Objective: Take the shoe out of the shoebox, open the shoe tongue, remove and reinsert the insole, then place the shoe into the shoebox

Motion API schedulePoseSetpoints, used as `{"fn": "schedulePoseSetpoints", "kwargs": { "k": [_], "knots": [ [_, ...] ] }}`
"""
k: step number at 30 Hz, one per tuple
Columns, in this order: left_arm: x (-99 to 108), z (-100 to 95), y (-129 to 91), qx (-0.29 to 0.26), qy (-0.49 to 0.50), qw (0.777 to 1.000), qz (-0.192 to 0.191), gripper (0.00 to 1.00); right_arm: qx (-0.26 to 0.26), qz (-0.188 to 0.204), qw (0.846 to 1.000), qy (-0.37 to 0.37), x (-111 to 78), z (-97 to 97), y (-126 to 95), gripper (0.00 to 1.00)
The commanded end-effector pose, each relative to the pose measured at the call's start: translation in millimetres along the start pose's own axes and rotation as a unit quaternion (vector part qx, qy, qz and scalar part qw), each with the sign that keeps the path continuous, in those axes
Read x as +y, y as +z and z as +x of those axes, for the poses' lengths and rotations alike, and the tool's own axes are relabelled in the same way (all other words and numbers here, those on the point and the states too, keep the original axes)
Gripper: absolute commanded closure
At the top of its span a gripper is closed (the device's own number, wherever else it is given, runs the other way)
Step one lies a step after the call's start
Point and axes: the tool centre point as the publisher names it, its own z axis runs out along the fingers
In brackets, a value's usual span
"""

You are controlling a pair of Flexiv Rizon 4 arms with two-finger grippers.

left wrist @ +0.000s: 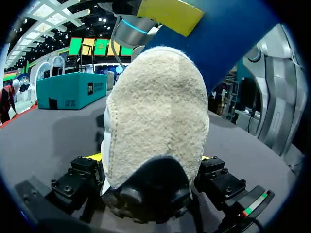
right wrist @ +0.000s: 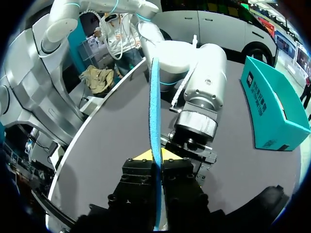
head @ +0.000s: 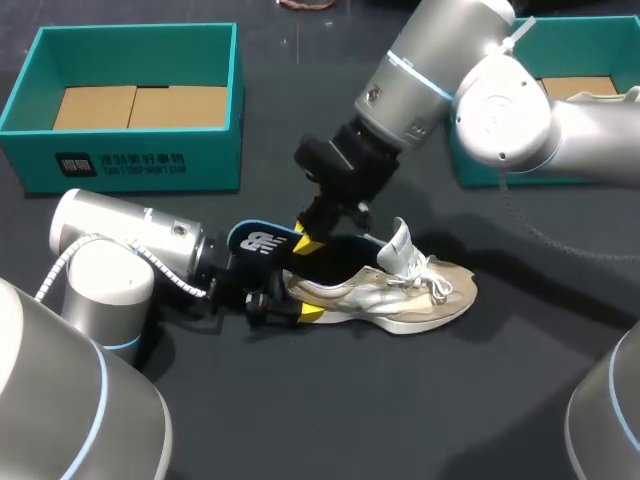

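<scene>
The shoe [head: 400, 295], a beige and white sneaker, lies out of its box on the dark table [head: 450, 400], about mid-table, with its toe to the right and its heel to the left. Its white tongue [head: 400, 243] stands up from the opening and the laces [head: 437, 283] are loose over the upper.

A blue insole [head: 262, 243] sticks out of the shoe. Its heel end is raised and points left, above the shoe's heel. The right gripper [head: 306, 240] comes down from the far right and its 2 yellow-tipped fingers are pinched on that insole. In the right wrist view the insole [right wrist: 154, 107] runs edge-on straight between them.

The left gripper [head: 295, 302] reaches in low from the left, with its jaws closed on the shoe's heel, 1 finger on each side. In the left wrist view the fuzzy heel [left wrist: 155, 121] fills the space between the fingers.

There are 2 teal shoeboxes, well apart from the shoe. The far-left shoebox [head: 130, 160] has cardboard sheets [head: 140, 105] in its bottom. The far-right shoebox [head: 585, 35] is partly hidden behind the right arm.
</scene>
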Motion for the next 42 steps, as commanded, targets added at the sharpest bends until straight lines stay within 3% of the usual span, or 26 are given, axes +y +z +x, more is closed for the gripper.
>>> {"fn": "schedulePoseSetpoints", "kwargs": {
  "k": [1, 3, 6, 20, 26, 30, 42],
  "knots": [
    [1.2, 0.8, 0.3, -0.001, 0.0, 1.0, -0.001, 1.0, -0.01, -0.014, 0.999, -0.051, 25.5, 6.8, -11.0, 1.0],
    [1.2, 0.8, 0.3, -0.001, 0.0, 1.0, -0.001, 1.0, -0.01, -0.033, 0.996, -0.083, 40.3, 10.3, -23.9, 1.0],
    [1.2, 0.8, 0.3, -0.001, 0.0, 1.0, -0.001, 1.0, -0.028, -0.112, 0.989, -0.088, 56.0, 17.8, -48.8, 1.0],
    [1.2, 0.8, 0.3, -0.001, 0.0, 1.0, -0.001, 1.0, -0.028, -0.112, 0.989, -0.088, 56.0, 17.8, -48.8, 1.0],
    [1.2, 0.8, 0.3, -0.001, 0.0, 1.0, -0.001, 1.0, -0.041, -0.144, 0.984, -0.097, 90.8, 33.1, -100.4, 1.0],
    [1.2, 0.8, 0.3, -0.001, 0.0, 1.0, -0.001, 1.0, -0.058, -0.237, 0.961, -0.13, 108.4, 55.8, -138.4, 1.0],
    [1.2, 0.8, 0.3, -0.001, 0.0, 1.0, -0.001, 1.0, -0.058, -0.237, 0.961, -0.13, 108.4, 55.8, -138.4, 1.0]
  ]
}}
